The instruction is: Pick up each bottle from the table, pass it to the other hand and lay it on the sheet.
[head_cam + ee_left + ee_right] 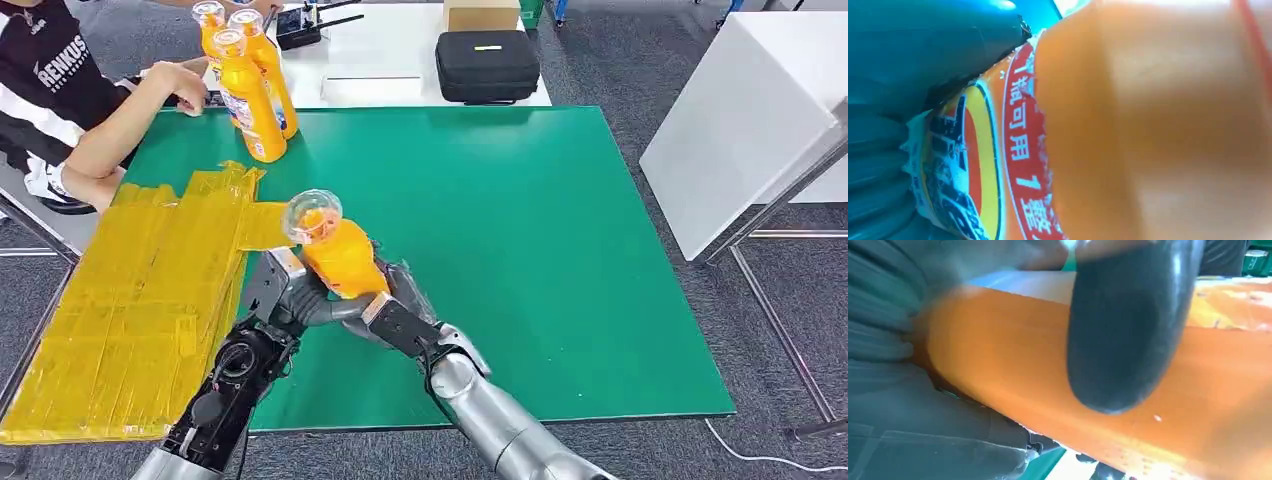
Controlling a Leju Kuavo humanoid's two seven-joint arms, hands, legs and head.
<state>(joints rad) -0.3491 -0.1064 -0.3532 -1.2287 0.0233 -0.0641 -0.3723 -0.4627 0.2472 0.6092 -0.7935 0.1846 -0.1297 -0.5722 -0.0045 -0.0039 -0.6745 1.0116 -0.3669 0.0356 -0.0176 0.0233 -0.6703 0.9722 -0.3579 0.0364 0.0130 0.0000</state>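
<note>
left hand [285, 295], right hand [385, 315]: both grip bottle [340, 255] | upright, cap up

A bottle [335, 250] is sitting between the left hand [290, 290] and right hand [395, 315], above the table [560, 250], just right of the sheet [140, 300]. Three bottles [250, 80] are standing behind the sheet, with a case [487, 65] lying beyond the table.

Both arms reach forward and converge at centre. Left hand [290, 295] and right hand [385, 315] meet, each gripping the same bottle [335, 250].
</note>
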